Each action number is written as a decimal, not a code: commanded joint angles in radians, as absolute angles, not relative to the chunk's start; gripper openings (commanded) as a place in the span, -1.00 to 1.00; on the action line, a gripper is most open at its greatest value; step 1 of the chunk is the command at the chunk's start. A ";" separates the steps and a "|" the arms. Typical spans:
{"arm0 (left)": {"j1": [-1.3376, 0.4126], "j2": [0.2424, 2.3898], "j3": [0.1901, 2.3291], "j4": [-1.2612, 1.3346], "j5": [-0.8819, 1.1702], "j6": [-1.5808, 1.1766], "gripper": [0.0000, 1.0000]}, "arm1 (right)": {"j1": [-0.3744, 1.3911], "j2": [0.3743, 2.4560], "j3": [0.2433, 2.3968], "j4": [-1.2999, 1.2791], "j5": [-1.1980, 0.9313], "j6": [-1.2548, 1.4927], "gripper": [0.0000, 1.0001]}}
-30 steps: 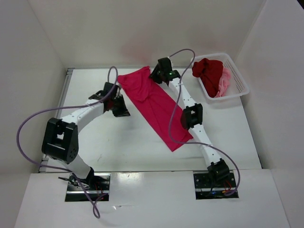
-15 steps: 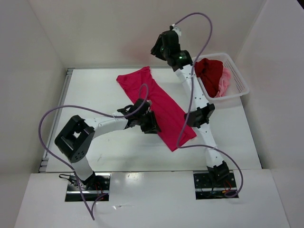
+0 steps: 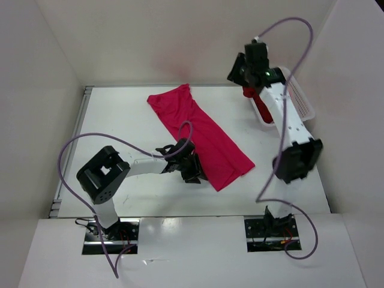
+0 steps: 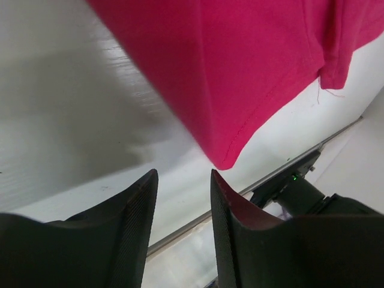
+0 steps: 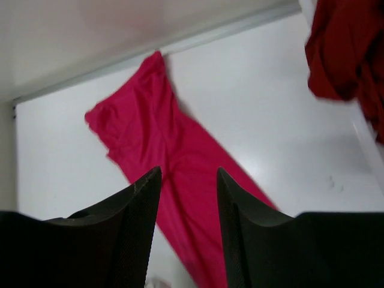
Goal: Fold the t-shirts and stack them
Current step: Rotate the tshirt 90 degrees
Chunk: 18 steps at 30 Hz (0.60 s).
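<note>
The crimson-pink t-shirt (image 3: 201,135) lies flat on the table as a long diagonal strip, from far left to near right. It also shows in the left wrist view (image 4: 240,66) and the right wrist view (image 5: 174,150). My left gripper (image 3: 193,174) is open and empty, low at the strip's near left edge (image 4: 183,175). My right gripper (image 3: 239,71) is open and empty, raised high by the basket (image 5: 189,171). The dark red t-shirt (image 5: 348,54) lies in the white mesh basket (image 3: 306,108), with a bit showing (image 3: 248,91). The light pink t-shirt is hidden.
The right arm crosses in front of the basket and hides most of it. White walls close the table at the back and both sides. A metal rail (image 3: 84,120) runs along the left edge. Purple cables loop over both arms.
My right gripper rose off the shirt's far end and swung right to above the basket. My left gripper moved from beside the shirt's far part down to its near left edge.
</note>
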<state>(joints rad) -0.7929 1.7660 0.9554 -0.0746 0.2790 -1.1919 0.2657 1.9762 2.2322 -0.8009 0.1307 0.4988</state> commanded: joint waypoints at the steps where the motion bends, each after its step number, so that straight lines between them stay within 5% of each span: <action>1: -0.805 1.787 0.965 -0.028 0.284 -1.233 -0.03 | 0.163 1.627 1.863 -0.450 -0.001 0.531 -0.04; 9: -0.845 1.922 1.043 0.006 0.322 -1.239 -0.08 | 0.135 1.510 1.651 -0.505 -0.057 0.488 -0.04; 12: -0.854 1.962 1.081 0.006 0.343 -1.239 -0.27 | 0.126 1.470 1.562 -0.494 -0.100 0.499 -0.04; 14: -0.854 1.971 1.081 -0.003 0.356 -1.229 -0.64 | 0.126 1.447 1.514 -0.471 -0.109 0.508 -0.04; 18: -0.835 1.878 1.056 -0.081 0.331 -1.149 -0.97 | 0.137 1.413 1.402 -0.471 -0.146 0.508 -0.04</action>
